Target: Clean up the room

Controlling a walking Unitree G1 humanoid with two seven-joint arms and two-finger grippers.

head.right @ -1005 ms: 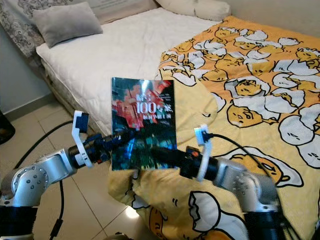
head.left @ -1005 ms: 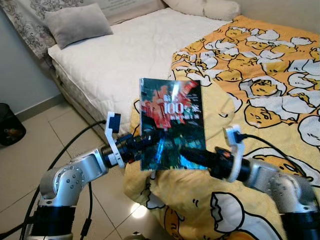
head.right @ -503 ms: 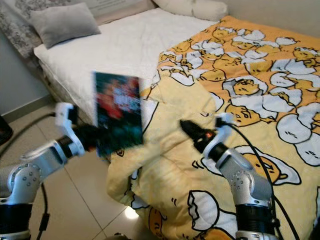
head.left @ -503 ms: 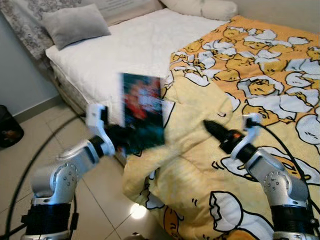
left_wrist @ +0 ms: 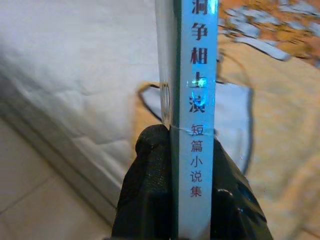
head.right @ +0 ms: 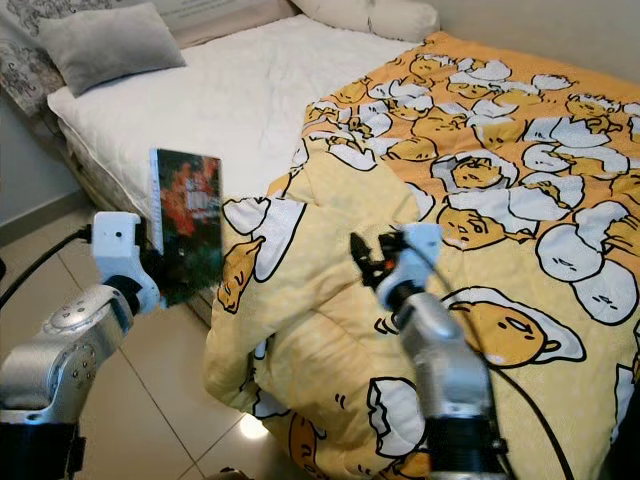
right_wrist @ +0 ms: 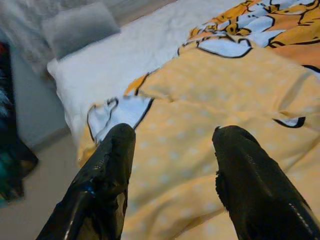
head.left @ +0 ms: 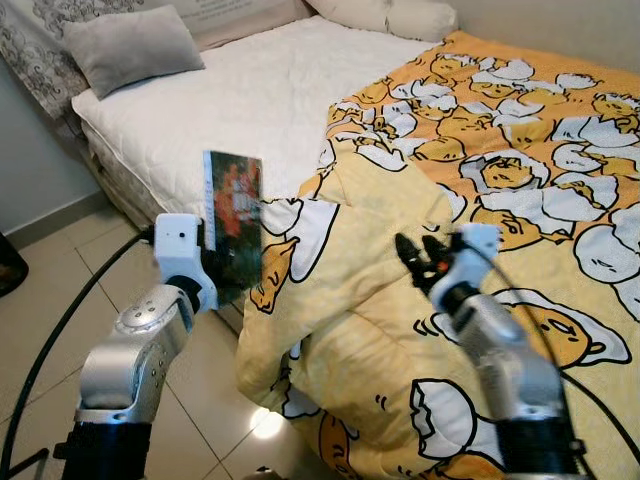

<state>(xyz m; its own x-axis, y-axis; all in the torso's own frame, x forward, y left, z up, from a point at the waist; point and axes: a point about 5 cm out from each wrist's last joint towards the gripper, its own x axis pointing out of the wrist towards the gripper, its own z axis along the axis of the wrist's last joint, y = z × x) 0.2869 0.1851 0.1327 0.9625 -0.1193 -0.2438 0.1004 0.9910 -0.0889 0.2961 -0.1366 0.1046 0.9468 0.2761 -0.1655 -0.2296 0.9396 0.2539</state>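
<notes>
The left hand (left_wrist: 172, 192) is clamped on a book (head.left: 232, 222), its two black fingers (left_wrist: 147, 190) pressing either side of the lower spine. The book stands upright and at a slant to the head camera, raised beside the bed (head.left: 260, 95), over the tiled floor (head.left: 40, 310) and just next to the hanging edge of the duvet (head.left: 380, 300). Its cover is dark with red and green patches; the pale blue spine carries a column of Chinese characters.

The right hand (right_wrist: 172, 165) holds nothing, its fingers (right_wrist: 107, 175) spread apart above the yellow duvet, which is printed with egg cartoons and lies bunched at the bed's near corner, spilling down toward the floor. The rest of the mattress is white and bare, with a grey pillow (head.left: 125, 45) at its far left end and a cream pillow (head.left: 385, 15) against the far wall. A black cable (head.left: 70, 310) loops beside the left arm.
</notes>
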